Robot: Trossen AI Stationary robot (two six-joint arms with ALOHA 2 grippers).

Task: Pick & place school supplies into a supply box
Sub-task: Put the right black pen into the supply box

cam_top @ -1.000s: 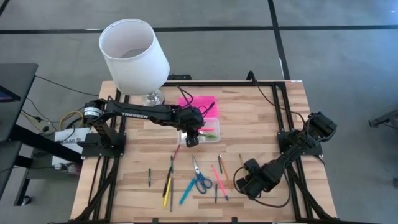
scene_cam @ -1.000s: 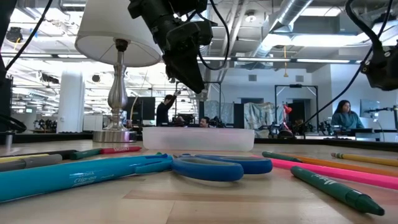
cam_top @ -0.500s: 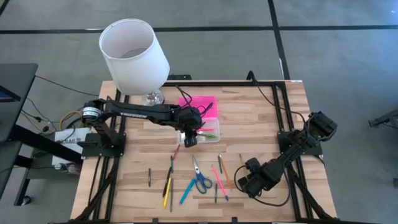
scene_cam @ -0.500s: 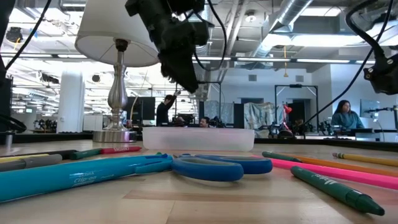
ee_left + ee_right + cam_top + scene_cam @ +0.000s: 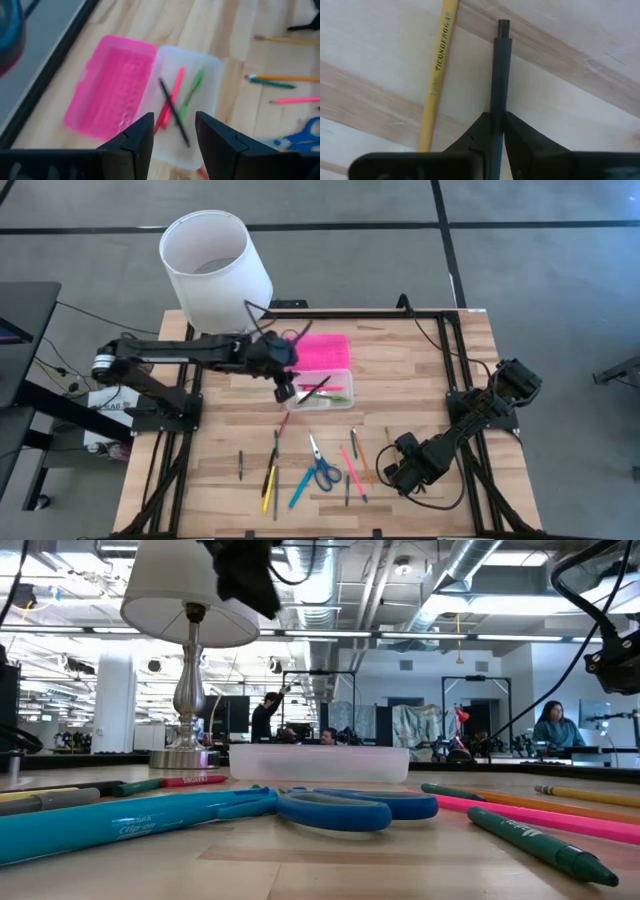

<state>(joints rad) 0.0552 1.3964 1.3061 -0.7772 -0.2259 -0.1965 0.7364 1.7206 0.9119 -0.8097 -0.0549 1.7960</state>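
The supply box lies open at mid-table: its clear tray [image 5: 332, 393] [image 5: 186, 107] holds a pink, a green and a dark pen, and its pink lid [image 5: 320, 350] [image 5: 111, 91] lies flat on the far side. My left gripper [image 5: 283, 392] [image 5: 174, 134] hovers open and empty above the tray's left end. Blue-handled scissors [image 5: 322, 467] [image 5: 350, 808] and several pens and pencils [image 5: 270, 475] lie along the near edge. My right gripper [image 5: 388, 472] [image 5: 496, 120] is low over the near right of the table, shut on a dark pen [image 5: 500, 70]. My right gripper pinches the dark pen's shaft [image 5: 497, 107] between its two fingers. The fingers come from above and lie across it. The pen runs straight out from the fingertips beside a yellow pencil [image 5: 437, 75]. What lies behind the fingers is hidden, and I cannot tell whether the pen is off the table.
A big white lampshade [image 5: 215, 265] on a metal stand [image 5: 188, 690] rises at the table's far left, close to the pink lid. Black frame rails [image 5: 455, 370] run along the table's sides. Bare wood [image 5: 410, 370] lies between the box and the right arm.
My left gripper has risen from just over the box and drawn back toward the table's left, and it now stands above the tray's left end. In the low view it has climbed to the top edge of the picture.
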